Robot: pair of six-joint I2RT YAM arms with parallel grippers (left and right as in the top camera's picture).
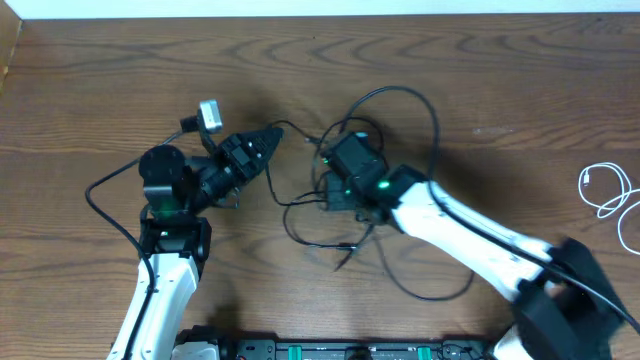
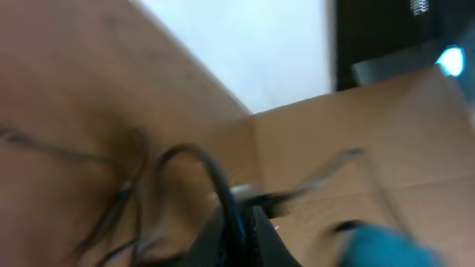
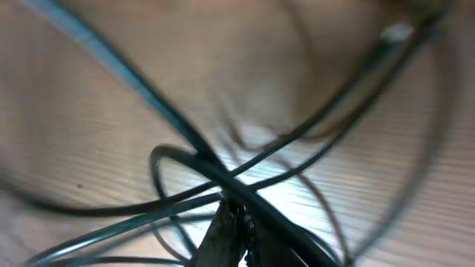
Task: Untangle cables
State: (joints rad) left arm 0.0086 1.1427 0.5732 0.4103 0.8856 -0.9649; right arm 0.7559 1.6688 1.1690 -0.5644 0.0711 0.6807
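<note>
Two pinches on the black tangle

Most of my overhead feed is the brown wood-grain table [image 1: 100,80]. The right arm [image 1: 470,235] reaches in from the lower right corner to the middle of it. The left arm [image 1: 165,270] comes up from the bottom edge and bends right, so the two tips sit near each other.

Between and around them the black cables [image 1: 400,89] lie in loose overlapping loops at the table's centre, one arc above the right arm's head and another sweeping below it. The white cable [image 1: 608,190] lies coiled by itself at the far right edge, well apart from the black ones.

On my left wrist feed, which is blurred, the left jaws are pressed together with a black cord running down into their tips. On the right wrist feed the right jaws are closed tight too, nipping a black cord just where several strands cross. I cannot tell which of the black cords either one has.
</note>
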